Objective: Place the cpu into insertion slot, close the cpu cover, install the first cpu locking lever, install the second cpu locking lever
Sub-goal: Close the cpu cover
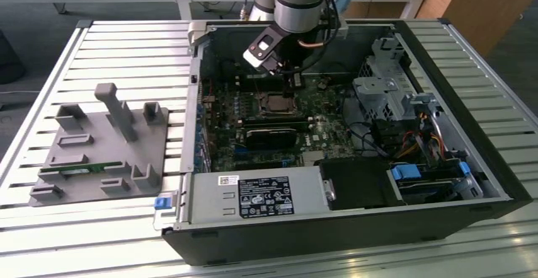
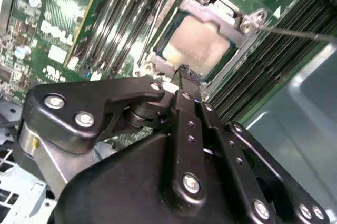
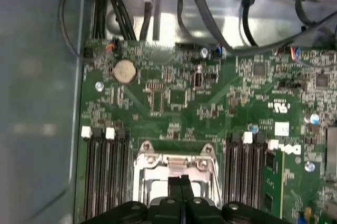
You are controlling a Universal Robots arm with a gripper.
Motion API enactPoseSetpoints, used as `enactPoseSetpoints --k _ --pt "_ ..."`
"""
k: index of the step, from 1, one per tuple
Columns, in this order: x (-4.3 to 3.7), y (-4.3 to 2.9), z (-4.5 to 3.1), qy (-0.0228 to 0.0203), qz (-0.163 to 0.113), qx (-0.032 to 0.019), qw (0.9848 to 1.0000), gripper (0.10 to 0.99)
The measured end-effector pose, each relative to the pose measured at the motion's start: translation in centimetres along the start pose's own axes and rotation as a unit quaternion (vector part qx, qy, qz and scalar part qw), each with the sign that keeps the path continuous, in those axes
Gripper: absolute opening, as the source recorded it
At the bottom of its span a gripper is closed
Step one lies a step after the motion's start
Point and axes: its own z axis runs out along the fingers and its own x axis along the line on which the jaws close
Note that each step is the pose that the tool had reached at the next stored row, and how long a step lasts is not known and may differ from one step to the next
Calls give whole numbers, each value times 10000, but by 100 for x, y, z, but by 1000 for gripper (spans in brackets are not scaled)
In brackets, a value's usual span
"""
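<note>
Inside the open PC case (image 1: 336,240) on the table (image 1: 126,45), the hand (image 2: 184,74) is hovering right over the cpu (image 2: 197,45), fingers pressed together, with the cpu cover (image 2: 216,9) lying flat around it.

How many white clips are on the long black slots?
4 white clips: two on one side of the cpu cover, two on the other. Others may be hidden.

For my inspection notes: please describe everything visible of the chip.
The chip is a flat square with a dull silver-grey metal top. It lies level amid the green board, inside the thin silver cover, which frames it and overlaps its edges. The closed claw has its tip at one edge; contact cannot be judged.
</note>
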Motion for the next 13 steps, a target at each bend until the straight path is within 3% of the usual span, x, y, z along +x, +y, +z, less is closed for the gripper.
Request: enactPoseSetpoints --k 5,13 --pt "2 -115 24 1 0 0 10000 106" --pt "2 -161 79 1 1 34 10000 106"
